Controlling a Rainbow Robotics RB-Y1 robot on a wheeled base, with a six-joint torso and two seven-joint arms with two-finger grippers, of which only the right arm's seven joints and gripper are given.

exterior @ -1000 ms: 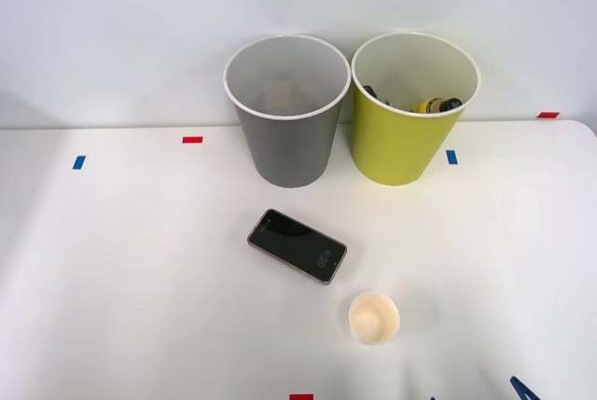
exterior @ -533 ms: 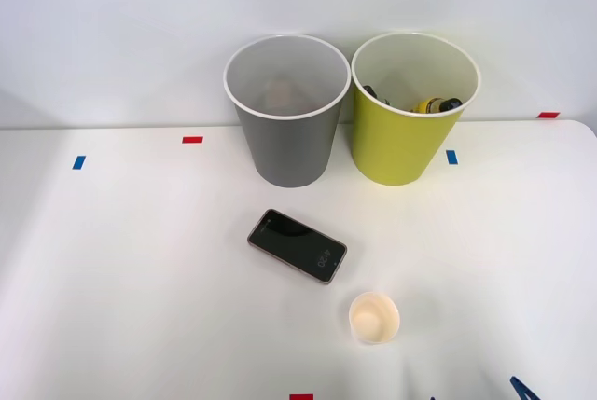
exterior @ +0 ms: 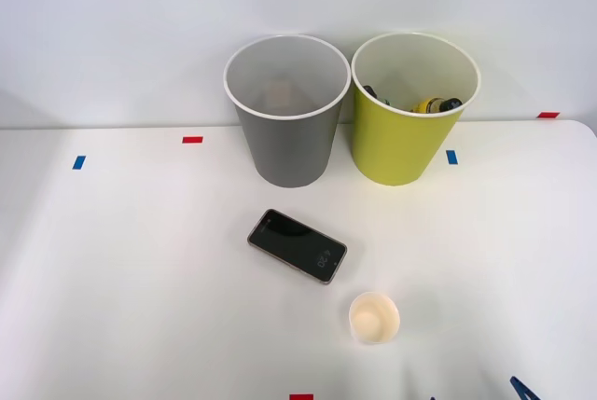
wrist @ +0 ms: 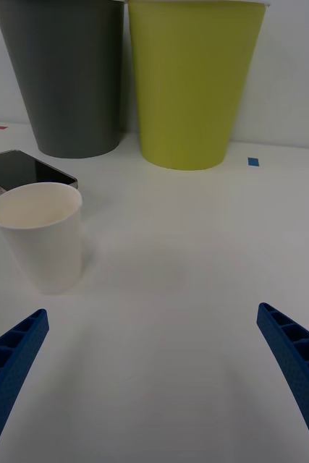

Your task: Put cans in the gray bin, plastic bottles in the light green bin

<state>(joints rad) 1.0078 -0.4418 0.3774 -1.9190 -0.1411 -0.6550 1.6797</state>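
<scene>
Bare white tabletop point(exterior: 140, 260) lies wide to either side. Mid-table, a dark flat smartphone point(exterior: 297, 245) and a small cream paper cup point(exterior: 374, 317) stand near each other. At the far edge, the round gray bin point(exterior: 284, 139) and yellow-green bin point(exterior: 403, 144) stand almost touching.

A dark phone point(exterior: 298, 245) lies flat on the white table point(exterior: 140, 279), screen up; a cream paper cup point(exterior: 374, 317) stands upright near it (apart, not touching); small red and blue tape marks point(exterior: 192, 140) sit on the table.
</scene>
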